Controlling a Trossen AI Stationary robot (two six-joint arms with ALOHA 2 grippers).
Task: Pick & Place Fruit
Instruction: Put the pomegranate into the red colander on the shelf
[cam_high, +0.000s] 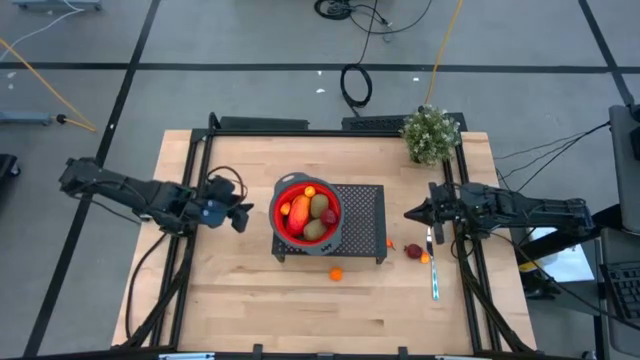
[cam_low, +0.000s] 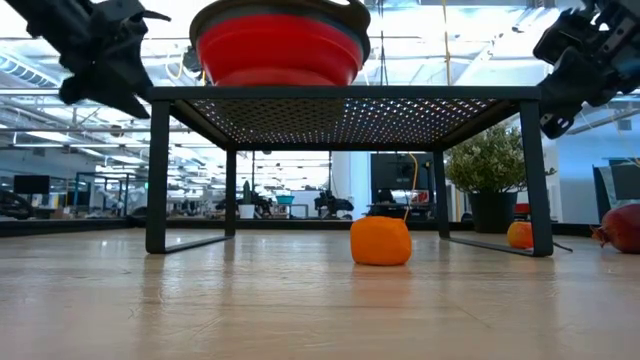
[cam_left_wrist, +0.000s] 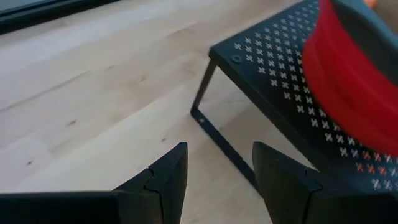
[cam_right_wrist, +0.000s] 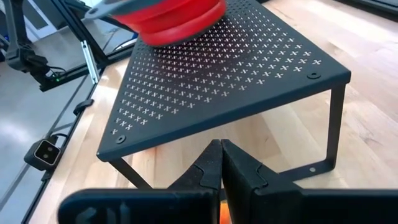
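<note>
— High view: why is the red bowl (cam_high: 307, 213) on the black rack (cam_high: 360, 222) in the counter's middle?
— It collects the fruit; several pieces (cam_high: 311, 211) lie inside already. One orange ball (cam_high: 336, 273) and a dark red piece (cam_high: 412, 250) wait toward the counter's right edge.
— And the arms?
— Left end effector (cam_high: 241, 217), beside the bowl, is spread and empty. Right end effector (cam_high: 409, 213), pressed together, holds nothing.

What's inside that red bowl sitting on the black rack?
The red bowl holds toy fruit: two brown ovals, a long red-orange piece, two small orange balls and a dark red round piece. Anything beneath them is covered.
</note>
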